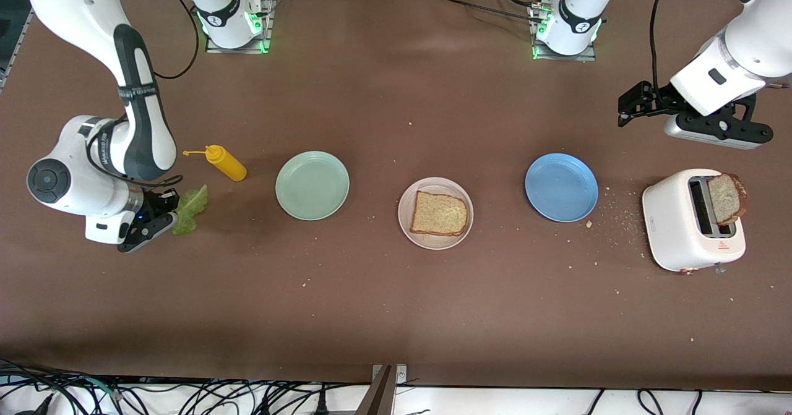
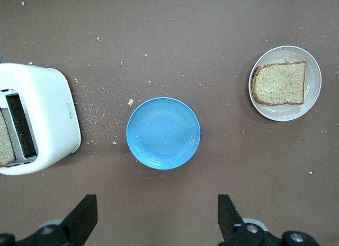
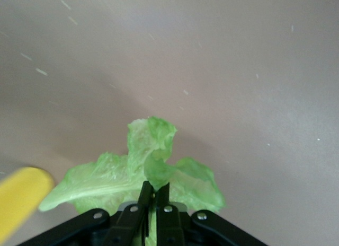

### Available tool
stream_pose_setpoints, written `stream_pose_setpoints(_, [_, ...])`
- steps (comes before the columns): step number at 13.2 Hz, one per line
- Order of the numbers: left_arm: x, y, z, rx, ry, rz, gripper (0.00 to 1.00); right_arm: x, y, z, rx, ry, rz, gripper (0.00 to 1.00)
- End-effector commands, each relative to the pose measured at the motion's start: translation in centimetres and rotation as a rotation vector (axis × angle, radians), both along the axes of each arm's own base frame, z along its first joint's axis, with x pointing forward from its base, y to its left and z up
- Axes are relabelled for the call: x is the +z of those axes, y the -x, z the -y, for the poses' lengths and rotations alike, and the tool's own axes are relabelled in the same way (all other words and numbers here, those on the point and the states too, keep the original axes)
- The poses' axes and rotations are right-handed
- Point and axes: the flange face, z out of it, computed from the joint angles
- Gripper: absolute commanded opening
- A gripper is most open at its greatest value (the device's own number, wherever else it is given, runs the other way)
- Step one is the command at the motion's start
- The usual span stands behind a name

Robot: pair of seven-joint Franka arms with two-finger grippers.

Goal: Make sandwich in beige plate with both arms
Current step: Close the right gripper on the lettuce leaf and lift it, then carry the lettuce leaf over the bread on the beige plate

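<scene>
The lettuce leaf is pinched by the right gripper at the right arm's end of the table; one bread slice lies on the beige plate; carriage there is called for next; the left gripper waits, spread, near the toaster.

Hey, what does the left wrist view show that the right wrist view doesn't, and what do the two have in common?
Only the left wrist view shows the blue plate, the beige plate carrying one bread slice, the white toaster with a second slice in its slot, and the open left gripper above the table. Only the right wrist view shows the right gripper shut on the lettuce leaf and the edge of the yellow mustard bottle. Both show the brown table scattered with crumbs.
</scene>
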Motion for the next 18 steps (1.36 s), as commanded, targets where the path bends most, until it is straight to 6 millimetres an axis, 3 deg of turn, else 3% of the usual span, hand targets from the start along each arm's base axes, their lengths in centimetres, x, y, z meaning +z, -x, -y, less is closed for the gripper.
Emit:
stream_pose_setpoints(1, [0.5,-0.2,0.2,-0.001,0.014,-0.006,1.0,5.4,-0.4,-3.7,-0.095,-0.017,-0.046,0.0])
stream_pose_setpoints(5, [0.6,-0.2,0.2,-0.001,0.014,-0.005,1.0,10.0,0.3,-12.8,-0.29,-0.042,-0.065,0.0])
stream_pose_setpoints(10, [0.6,-0.2,0.2,-0.001,0.014,-0.005,1.0,11.0,4.2,-28.2,-0.599,-0.135,-0.133,0.0])
stream_pose_setpoints(13, [0.6,-0.2,0.2,-0.001,0.014,-0.005,1.0,9.4,5.8,-37.0,-0.867,-0.231,-0.156,0.0])
stream_pose_setpoints(16, [0.5,-0.2,0.2,-0.001,0.014,-0.006,1.0,5.1,6.2,-43.4,-1.021,-0.37,-0.095,0.0])
stream_pose_setpoints(18, [0.6,-0.2,0.2,-0.001,0.014,-0.005,1.0,3.4,5.9,-47.2,-1.081,-0.475,-0.075,0.0])
